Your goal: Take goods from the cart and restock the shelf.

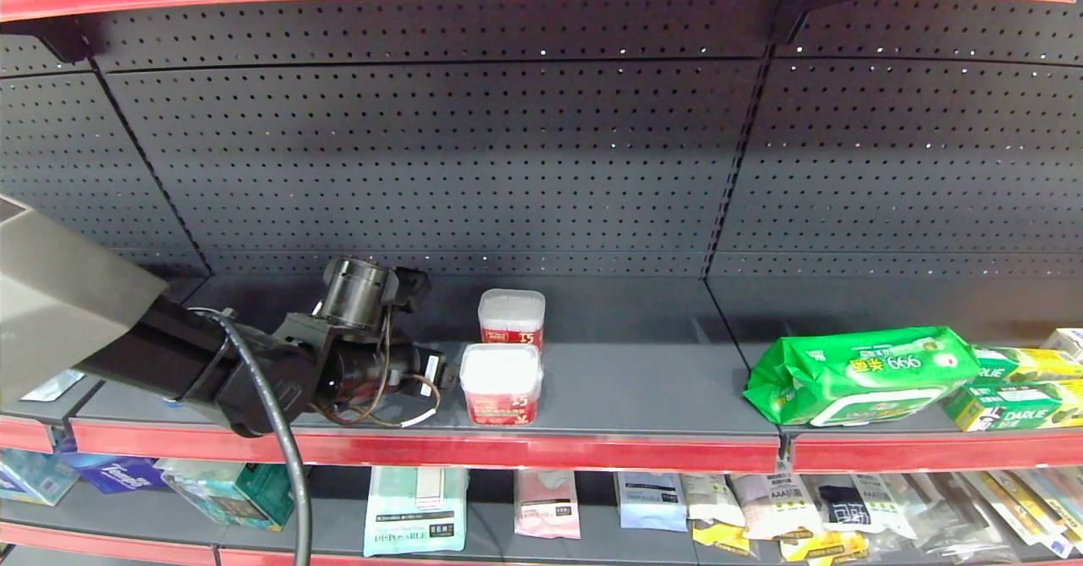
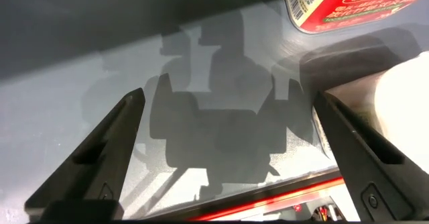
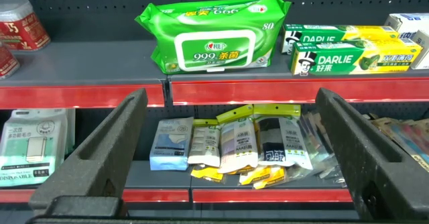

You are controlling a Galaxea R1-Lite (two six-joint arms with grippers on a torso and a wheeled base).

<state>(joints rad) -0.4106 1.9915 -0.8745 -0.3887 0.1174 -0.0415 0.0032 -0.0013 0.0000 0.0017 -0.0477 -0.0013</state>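
Front tub (image 1: 501, 384): stands upright near the front lip of the shelf (image 1: 643, 397), just ahead of a matching rear tub (image 1: 511, 318), both red with white lids. Judging by the lie of things, already set down, with the retreat of the arm as the step in hand. Left gripper (image 2: 229, 100): spread wide, nothing between the fingers, low over the shelf just beside the front tub, one finger close against the white lid; cannot tell whether touching. To do this well: keep the jaws wide, lift slightly off the shelf surface, draw back away from the tub rather than sweeping sideways, and mind the near finger so as not to nudge the tub toward the lip. Right gripper (image 3: 231, 96): likewise wide and empty, held back facing the shelving. As for containers: both tubs lidded, contents hidden. Farther right on the same level, a green wipes pack (image 1: 859, 373) and toothpaste boxes (image 1: 1011, 388), all sealed.
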